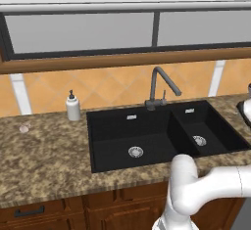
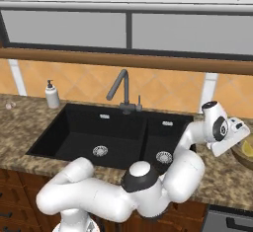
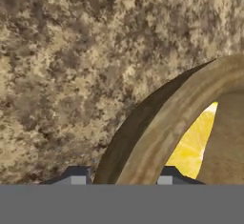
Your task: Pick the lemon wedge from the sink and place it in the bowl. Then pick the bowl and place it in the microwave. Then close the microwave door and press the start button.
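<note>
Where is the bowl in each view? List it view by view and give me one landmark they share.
Right base view: the bowl is cut by the right edge, on the counter right of the sink, with the lemon wedge inside.
Hand view: lower right, its rim curving up to the right edge.
Shared landmark: the speckled brown counter under it.

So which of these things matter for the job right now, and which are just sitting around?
For the job:
- bowl, its rim between the fingers
- lemon wedge, already in the bowl
- sink

Lying about:
- soap dispenser
- faucet
- granite counter
</note>
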